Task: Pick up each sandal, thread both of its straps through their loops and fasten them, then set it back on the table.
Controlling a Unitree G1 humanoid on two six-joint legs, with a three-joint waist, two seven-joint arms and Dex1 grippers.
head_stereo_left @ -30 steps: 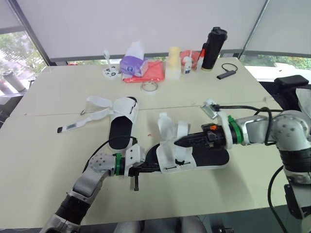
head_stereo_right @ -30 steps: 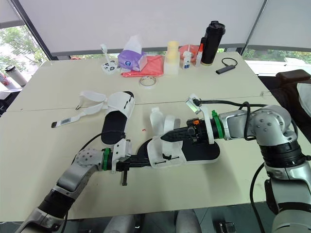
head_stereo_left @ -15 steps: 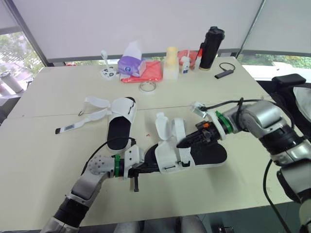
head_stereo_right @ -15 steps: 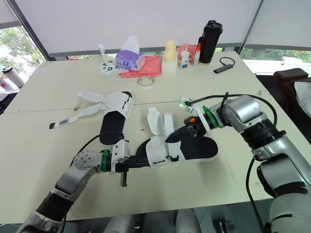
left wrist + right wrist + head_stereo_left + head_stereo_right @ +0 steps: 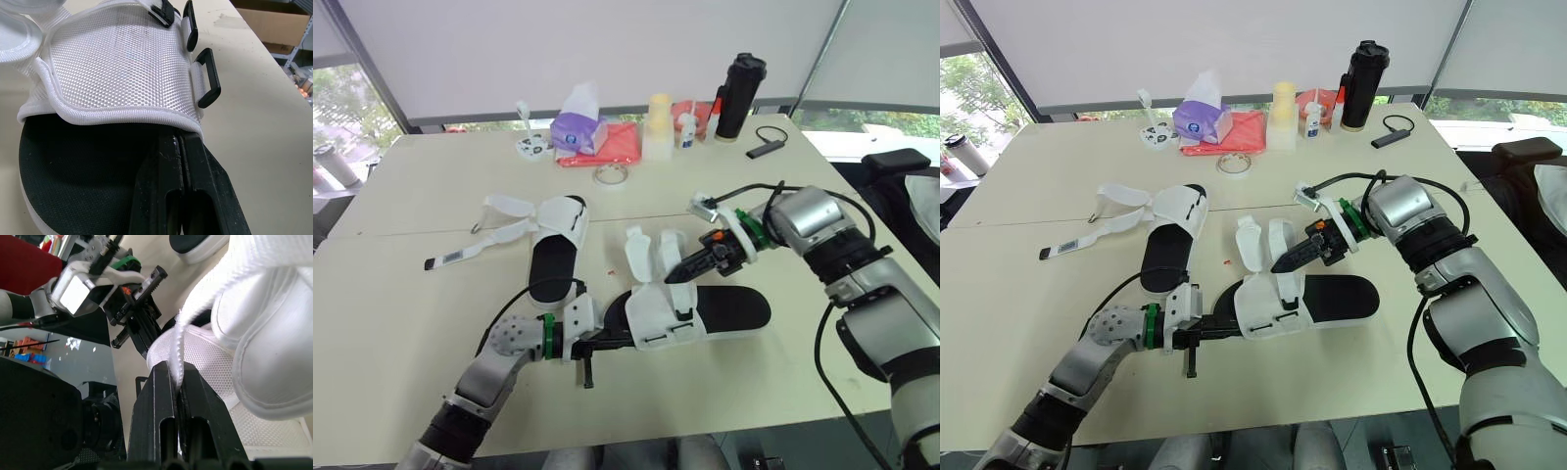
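The right gripper (image 5: 675, 276) pinches a strap (image 5: 669, 250), loops (image 5: 677, 315) at its six o'clock; the left gripper (image 5: 607, 341) clamps the sandal (image 5: 734, 308).

Light: bright, even daylight through the windows (image 5: 347, 108) and white blinds (image 5: 587, 49).
Shadows: soft, faint on the worktop (image 5: 391, 313).

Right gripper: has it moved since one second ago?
Yes. The right gripper has swung off the black sole, toward the tape roll; its tip stays at the strap.
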